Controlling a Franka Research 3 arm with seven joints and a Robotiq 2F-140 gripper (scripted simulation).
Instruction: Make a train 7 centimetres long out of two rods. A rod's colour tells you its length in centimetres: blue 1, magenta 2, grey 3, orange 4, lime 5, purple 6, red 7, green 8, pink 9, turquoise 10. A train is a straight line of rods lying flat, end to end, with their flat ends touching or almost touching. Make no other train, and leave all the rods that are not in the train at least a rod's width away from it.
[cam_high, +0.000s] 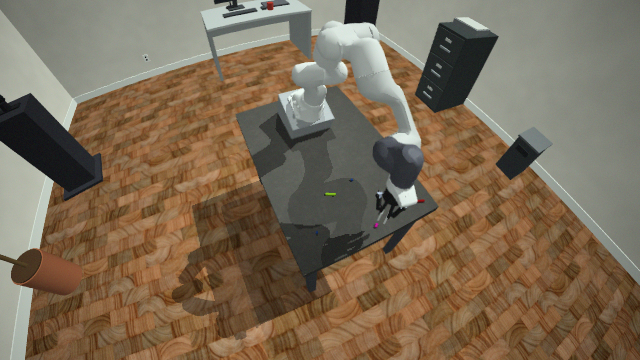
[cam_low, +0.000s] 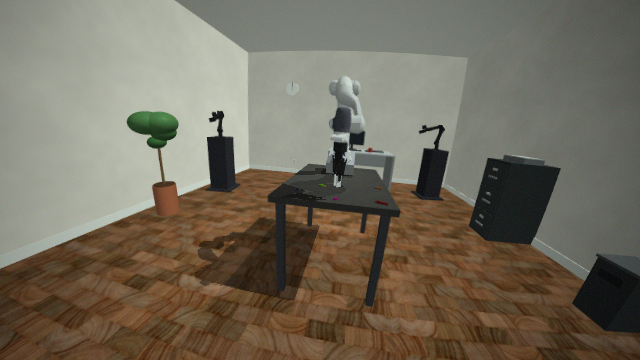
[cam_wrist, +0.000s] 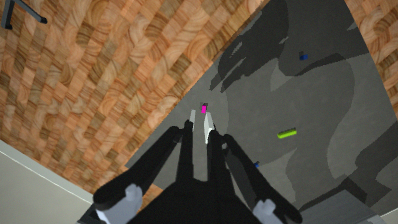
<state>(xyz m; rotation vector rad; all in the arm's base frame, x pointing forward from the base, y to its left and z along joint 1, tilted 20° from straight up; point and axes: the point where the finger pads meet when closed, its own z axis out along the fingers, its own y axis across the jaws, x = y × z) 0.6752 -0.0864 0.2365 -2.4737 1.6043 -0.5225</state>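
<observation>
In the wrist view I see the magenta rod (cam_wrist: 204, 108) lying just above the tips of my claw (cam_wrist: 200, 125), whose narrowly parted fingers hold nothing.

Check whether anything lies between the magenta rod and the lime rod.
Nothing visible does. The magenta rod lies just past the tips of the gripper, and only table top shows between it and the lime rod. The two blue rods lie off that line.

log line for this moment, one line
gripper: open, holding nothing | magenta rod: on table just past fingertips | lime rod: apart, untouched | train: not built
</observation>
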